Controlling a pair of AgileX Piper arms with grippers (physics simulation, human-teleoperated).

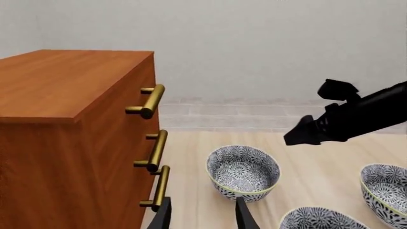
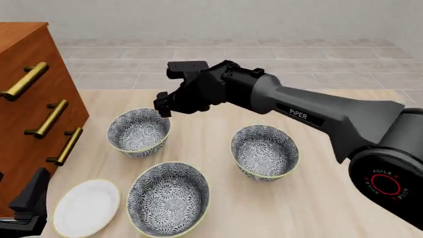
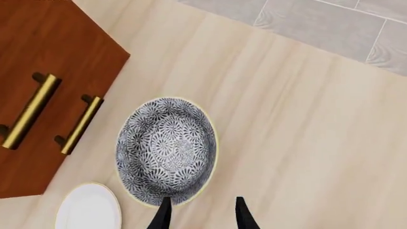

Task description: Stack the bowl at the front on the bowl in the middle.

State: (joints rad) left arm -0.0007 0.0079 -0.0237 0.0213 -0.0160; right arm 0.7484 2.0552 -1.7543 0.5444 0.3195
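The bowl at the front (image 2: pixel 168 198) (image 1: pixel 318 220) is deep, with a grey-and-white flower pattern; it stands empty near the table's front edge. The bowl in the middle (image 2: pixel 264 151) (image 1: pixel 384 191) looks the same and stands to its right and farther back. My right gripper (image 2: pixel 161 105) (image 3: pixel 202 214) (image 1: pixel 304 136) is open and empty, reaching across to hover over the near-right rim of a third alike bowl (image 2: pixel 138 131) (image 3: pixel 167 150) (image 1: pixel 243 171) at the back left. My left gripper (image 1: pixel 202 217) (image 2: pixel 29 196) is open and empty, low at the front left by the cabinet.
A wooden drawer cabinet (image 2: pixel 26 84) (image 1: pixel 70 124) (image 3: pixel 45 71) with brass handles (image 2: pixel 46 119) fills the left side. A flat white plate (image 2: pixel 86 208) (image 3: pixel 89 208) lies front left beside the front bowl. The right arm's long body (image 2: pixel 317 119) spans above the table behind the middle bowl.
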